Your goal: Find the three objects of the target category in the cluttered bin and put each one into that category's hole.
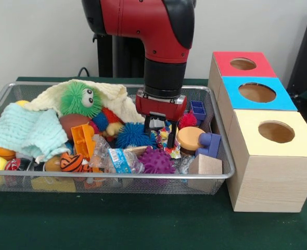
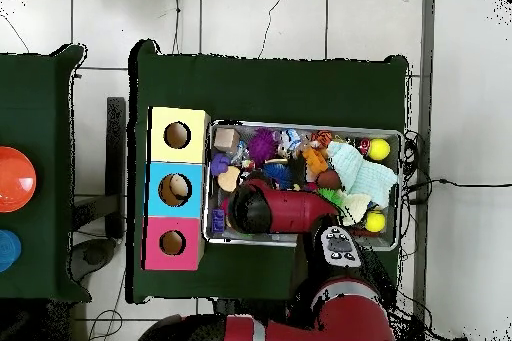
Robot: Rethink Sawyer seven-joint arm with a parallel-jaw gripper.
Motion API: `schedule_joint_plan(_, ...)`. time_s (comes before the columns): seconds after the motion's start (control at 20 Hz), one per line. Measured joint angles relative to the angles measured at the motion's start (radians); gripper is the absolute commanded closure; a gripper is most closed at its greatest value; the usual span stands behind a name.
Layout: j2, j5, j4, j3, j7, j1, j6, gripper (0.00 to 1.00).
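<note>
The wire mesh bin lies on the green table, packed with toys; it also shows in the overhead view. My gripper is down in the bin's right half, right at a whitish lump with red, yellow and blue patches. More of the same confetti pattern shows just below it. The other lumps are hidden in the clutter. The yellow-topped box's hole is right of the bin, nearest the camera, and shows in the overhead view. From overhead, the arm hides the gripper.
The blue-topped box and the red-topped box stand behind the yellow one. Around the gripper are a blue spiky ball, a purple spiky ball, a tan disc, a clear wrapper and a wooden block. Cloths and a green furry toy fill the left.
</note>
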Motion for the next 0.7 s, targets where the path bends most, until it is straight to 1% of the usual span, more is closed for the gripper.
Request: schedule_joint_plan(0.7,0.002,0.041,0.007,0.000,0.000,0.001,0.000,0.00)
